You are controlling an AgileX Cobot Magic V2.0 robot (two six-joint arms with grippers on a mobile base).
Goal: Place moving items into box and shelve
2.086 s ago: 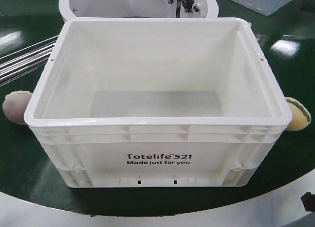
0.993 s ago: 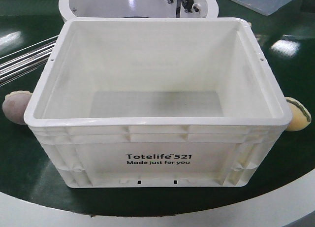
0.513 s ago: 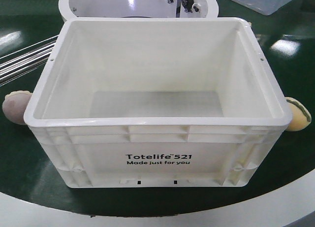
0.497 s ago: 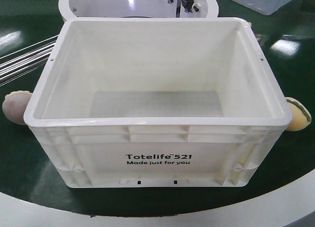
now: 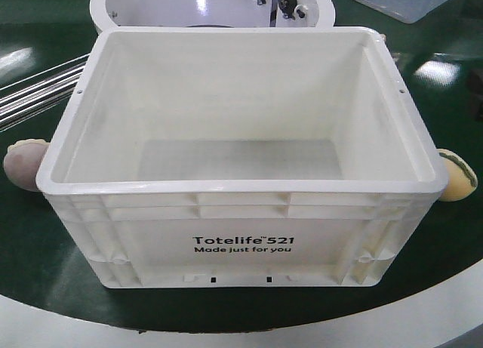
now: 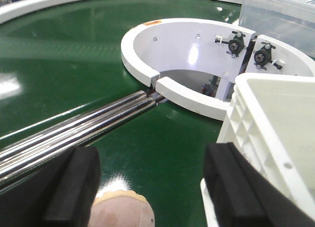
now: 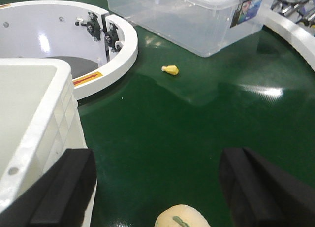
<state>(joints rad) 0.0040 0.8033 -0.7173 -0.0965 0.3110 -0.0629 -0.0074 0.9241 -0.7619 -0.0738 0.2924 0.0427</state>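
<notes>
- Green table (image 5: 30,280) is carrying the white box (image 5: 241,242), upright, its bare floor showing.
- Pink toy (image 5: 21,165) is lying just beside the box's left wall; yellow toy (image 5: 456,178) beside its right.
- Left gripper (image 6: 152,185) is hanging spread wide over the pink toy, apparently not touching it.
- Right gripper (image 7: 162,187) is gaping likewise above the yellow toy.

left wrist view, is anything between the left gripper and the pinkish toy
Nothing visible does. The pinkish-brown toy lies on the green belt, low between the open pads of the left gripper. The white crate stands close beside one pad, not in the path.
</notes>
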